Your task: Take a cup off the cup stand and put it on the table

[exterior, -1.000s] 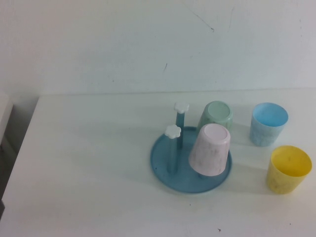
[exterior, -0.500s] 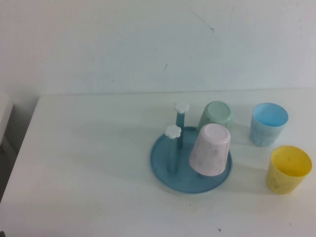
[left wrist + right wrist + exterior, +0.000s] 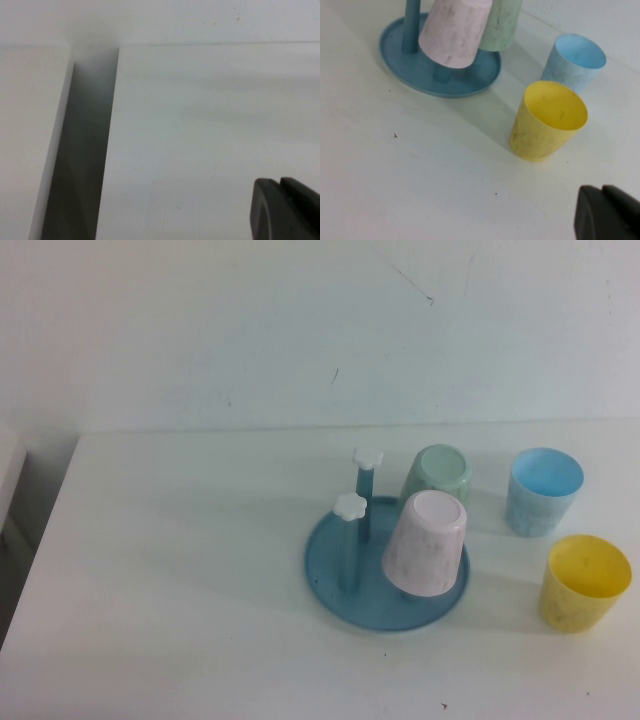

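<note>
The light blue cup (image 3: pixel 543 490) stands upright on the white table (image 3: pixel 180 570), right of the cup stand; it also shows in the right wrist view (image 3: pixel 572 62). The cup stand (image 3: pixel 325 570) is a round blue tray with two bare pegs topped by white knobs (image 3: pixel 368 457). A pink cup (image 3: pixel 427 543) and a pale green cup (image 3: pixel 438 475) hang upside down on it. Neither arm shows in the high view. My left gripper (image 3: pixel 280 182) is shut and empty over bare table. My right gripper (image 3: pixel 601 189) is shut and empty, near the yellow cup (image 3: pixel 547 120).
The yellow cup (image 3: pixel 583 583) stands upright in front of the light blue cup. The table's left edge borders a dark gap (image 3: pixel 85 150) with another white surface beyond it. A white wall runs along the table's far edge.
A dark shape at the lower left edge of the high view has slipped out of view. The cups and the stand have not moved.
</note>
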